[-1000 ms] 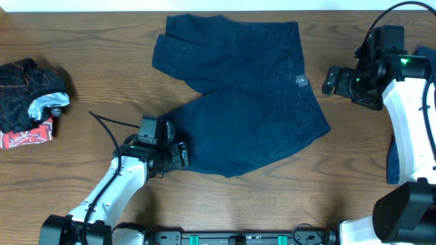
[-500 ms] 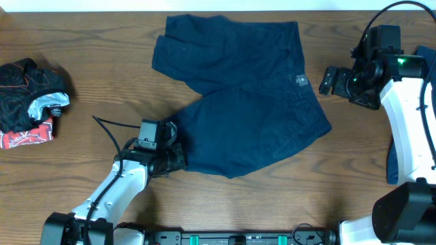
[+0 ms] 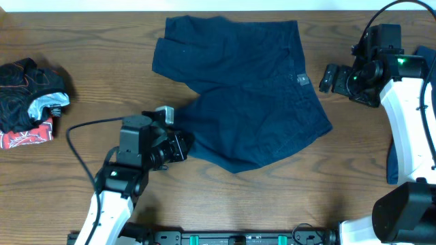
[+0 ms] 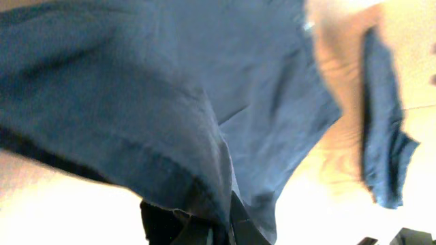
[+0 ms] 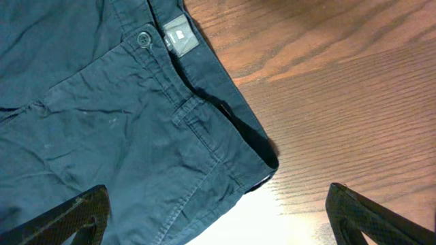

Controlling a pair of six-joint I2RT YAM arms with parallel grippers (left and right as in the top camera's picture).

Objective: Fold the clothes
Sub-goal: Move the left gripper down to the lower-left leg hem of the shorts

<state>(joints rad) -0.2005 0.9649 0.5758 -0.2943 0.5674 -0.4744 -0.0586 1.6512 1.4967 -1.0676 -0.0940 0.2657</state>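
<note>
Dark navy shorts (image 3: 245, 95) lie spread on the middle of the wooden table, legs to the left, waistband with a small tag (image 3: 300, 81) to the right. My left gripper (image 3: 182, 144) is shut on the hem of the near leg. In the left wrist view the cloth (image 4: 170, 102) drapes over the gripper (image 4: 225, 223) and hides most of its fingers. My right gripper (image 3: 328, 78) hovers open just right of the waistband. In the right wrist view the tag (image 5: 179, 36), a button (image 5: 143, 39) and the waistband corner (image 5: 259, 153) lie between the wide-spread fingers (image 5: 75, 218).
A heap of black, red and grey clothing (image 3: 30, 102) sits at the table's left edge. Another blue cloth (image 3: 393, 160) hangs at the right edge behind my right arm, and the left wrist view shows this blue cloth (image 4: 381, 136) too. A black cable (image 3: 75, 136) loops left of the left arm.
My left gripper has shut on the near leg's hem and shifted slightly right and up, its arm swinging round. The right arm has stayed put.
</note>
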